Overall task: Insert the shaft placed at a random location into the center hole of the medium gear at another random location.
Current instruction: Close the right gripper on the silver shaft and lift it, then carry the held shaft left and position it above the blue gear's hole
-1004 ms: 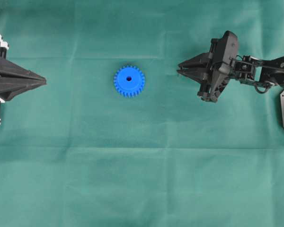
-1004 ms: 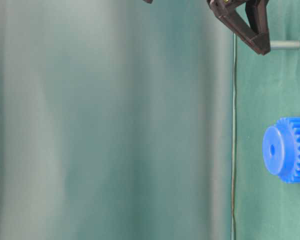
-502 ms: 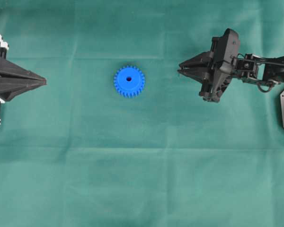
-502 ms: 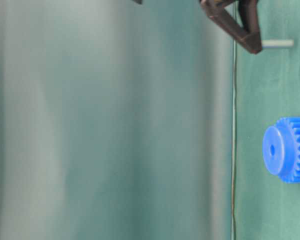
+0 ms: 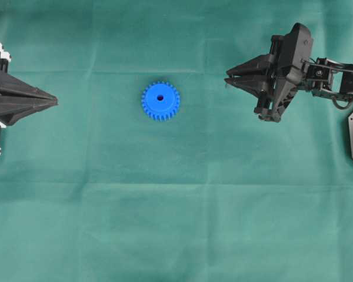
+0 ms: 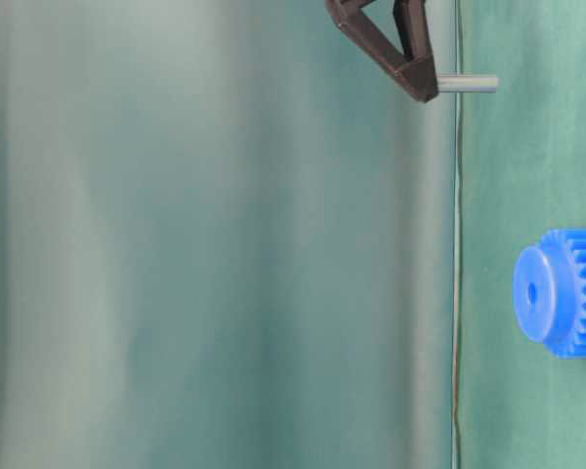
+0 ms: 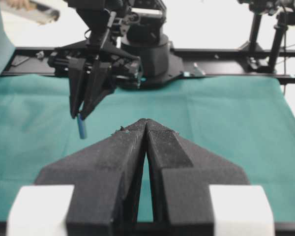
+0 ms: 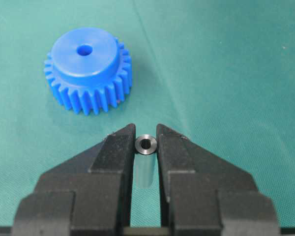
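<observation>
The right tool [image 8: 146, 142] pinches the shaft [image 8: 146, 144], clear of the surface [image 5: 182, 205]. The medium gear [image 5: 160, 100] lies at its nine o'clock overhead. The left tool [image 7: 146, 129] sits closed.

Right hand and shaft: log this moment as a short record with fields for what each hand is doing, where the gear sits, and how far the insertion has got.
right hand: closed on the shaft, which hangs below the fingertips, clear of the cloth
left hand: shut, holding nothing, at the left edge of the overhead view
medium gear: flat on the green cloth, hub up, between the two hands
center hole: unfilled
insertion: not begun; the shaft is off to the gear's side, not above the hole
</observation>
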`<state>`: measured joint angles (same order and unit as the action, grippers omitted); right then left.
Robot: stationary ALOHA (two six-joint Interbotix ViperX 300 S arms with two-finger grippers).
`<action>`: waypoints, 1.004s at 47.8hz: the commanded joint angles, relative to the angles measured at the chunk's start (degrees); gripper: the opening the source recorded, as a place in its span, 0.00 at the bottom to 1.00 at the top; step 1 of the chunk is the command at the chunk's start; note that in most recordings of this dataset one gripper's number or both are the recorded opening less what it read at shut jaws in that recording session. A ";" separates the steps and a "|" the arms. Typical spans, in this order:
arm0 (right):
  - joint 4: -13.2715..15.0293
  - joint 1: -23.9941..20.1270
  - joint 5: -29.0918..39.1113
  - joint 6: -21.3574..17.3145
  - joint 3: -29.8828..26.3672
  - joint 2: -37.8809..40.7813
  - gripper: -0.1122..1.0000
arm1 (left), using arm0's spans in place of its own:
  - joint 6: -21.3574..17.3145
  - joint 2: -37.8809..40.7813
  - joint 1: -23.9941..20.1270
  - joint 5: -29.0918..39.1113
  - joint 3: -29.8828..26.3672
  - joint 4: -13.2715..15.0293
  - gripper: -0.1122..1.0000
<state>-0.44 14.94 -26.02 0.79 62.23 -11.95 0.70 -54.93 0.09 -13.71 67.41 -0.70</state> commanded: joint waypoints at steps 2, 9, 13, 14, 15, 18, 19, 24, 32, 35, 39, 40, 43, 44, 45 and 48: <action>0.00 -0.18 -0.18 0.26 -1.32 -0.62 0.22 | 0.09 0.53 0.00 -0.26 -0.70 -0.09 0.10; 0.00 -0.09 -0.35 0.26 -1.49 -0.44 0.22 | 0.09 0.53 0.09 -0.18 -0.70 -0.09 0.10; 0.00 -0.18 -0.35 0.09 -1.76 -0.35 0.22 | 0.09 0.53 0.00 -0.26 -0.70 -0.09 0.10; 0.09 -0.18 -0.35 0.09 -1.93 -0.18 0.22 | 0.09 0.53 0.00 -0.26 -0.70 -0.09 0.10; 0.00 -0.18 -0.35 0.09 -2.11 0.00 0.22 | 0.09 0.53 0.00 -0.26 -0.70 -0.09 0.10; 0.00 -0.44 -0.35 0.00 -2.99 0.79 0.22 | 0.09 0.53 0.00 -0.26 -0.70 -0.09 0.10; 0.00 -0.53 -0.35 0.00 -3.34 1.05 0.22 | 0.09 0.53 0.00 -0.26 -0.62 -0.09 0.10; 0.09 -1.23 -0.09 0.00 -5.45 2.99 0.22 | 0.09 0.53 0.00 -0.26 -0.62 -0.09 0.10; 0.18 -2.55 0.35 0.18 -9.93 6.59 0.22 | 0.09 0.53 0.00 -0.26 -0.70 -0.09 0.10; 0.18 -2.90 0.62 0.26 -11.69 7.82 0.22 | 0.09 0.53 0.00 -0.26 -0.62 -0.09 0.10; 0.18 -3.34 1.41 0.35 -14.24 9.67 0.22 | 0.09 0.53 0.00 -0.26 -0.70 -0.09 0.10; 0.09 -3.43 1.58 0.35 -14.85 10.02 0.22 | 0.09 0.53 0.00 -0.26 -0.62 -0.09 0.10; 0.18 -3.69 2.02 0.44 -16.52 11.07 0.22 | 0.09 0.53 0.00 -0.26 -0.62 -0.09 0.10; 0.18 -3.78 2.11 0.44 -16.96 11.43 0.22 | 0.09 0.53 0.00 -0.26 -0.62 -0.09 0.10; 0.18 -3.87 2.29 0.44 -17.49 11.69 0.22 | 0.09 0.53 0.00 -0.26 -0.62 -0.18 0.10; 0.18 -4.13 2.64 0.44 -18.90 12.66 0.22 | 0.09 0.53 0.00 -0.26 -0.62 -0.09 0.10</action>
<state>-0.35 11.25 -23.99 0.79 46.32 0.62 0.70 -54.84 0.09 -13.62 67.41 -0.70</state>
